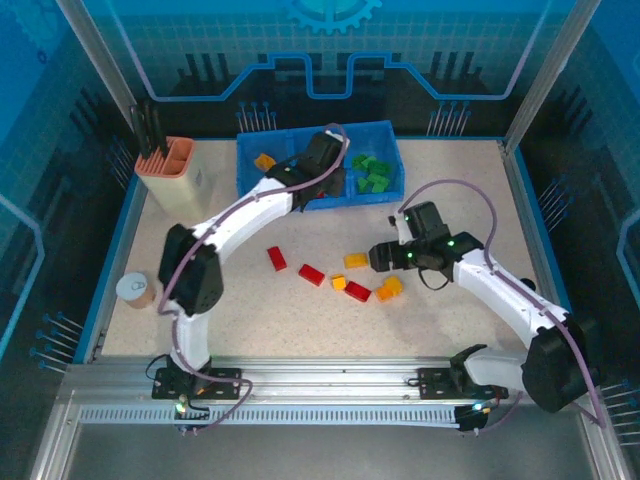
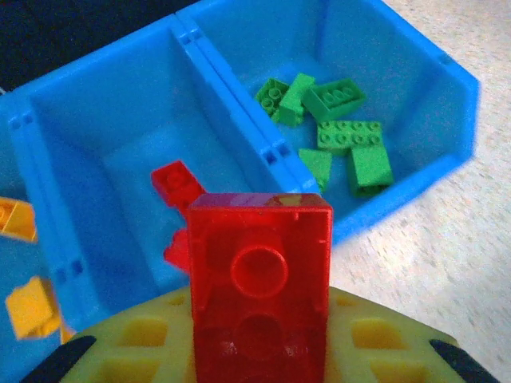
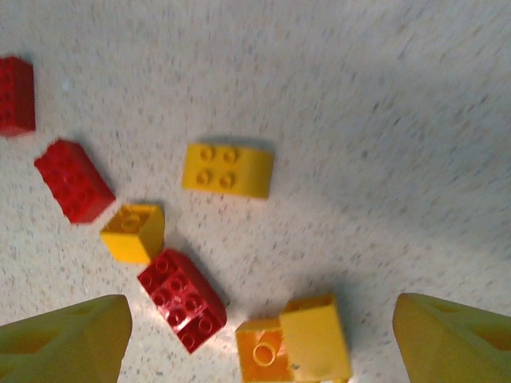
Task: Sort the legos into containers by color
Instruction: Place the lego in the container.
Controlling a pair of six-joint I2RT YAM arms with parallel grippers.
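Left claw (image 1: 322, 150) loaded, right claw (image 1: 380, 256) empty.

Top view: left claw over the middle compartment of the blue tray (image 1: 393, 131), upper centre. Green bricks (image 1: 372, 173) in the right compartment, yellow-orange bricks (image 1: 264, 160) in the left. Right claw low beside the loose bricks (image 1: 357, 291), red and yellow-orange, scattered mid-frame on the table (image 1: 250, 320). Left wrist view: left claw clamped on a red brick (image 2: 259, 271) at lower centre, underside to camera, middle compartment behind it. Two other red pieces (image 2: 177, 183) on that compartment's floor; green at upper right, yellow-orange at the left edge. Right wrist view: fingers (image 3: 64, 343) spread wide at the lower corners, gripping nothing. Between them, bottom centre, an orange-and-yellow pair (image 3: 295, 347) touching each other; red and yellow bricks scattered up and left.
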